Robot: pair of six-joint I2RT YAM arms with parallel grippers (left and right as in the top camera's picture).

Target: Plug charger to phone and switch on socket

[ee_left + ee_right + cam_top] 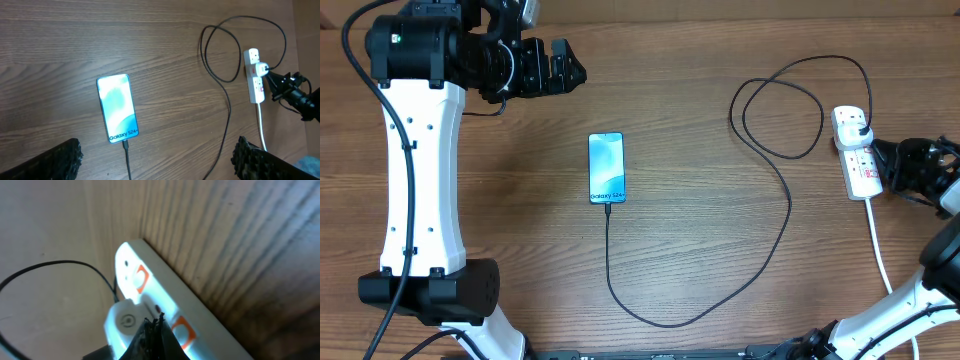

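The phone (606, 167) lies face up mid-table with its blue screen lit; it also shows in the left wrist view (117, 107). The charger's black cable (788, 215) has its tip in the phone's lower end. It loops round to a plug (859, 126) seated in the socket (857, 168), a white strip at the right. The plug body looks white (125, 322). My right gripper (877, 152) is shut, its tips (155, 322) over the socket (150, 265) between the plug and a red switch (182, 330). I cannot tell whether they touch. My left gripper (570, 65) is open and empty, high at the back left.
The socket's white cord (880, 250) runs toward the front right past my right arm. The black cable forms a loop (780, 110) left of the socket and a wide bend (660, 322) near the front edge. My left arm's white link (415, 180) stands at the left.
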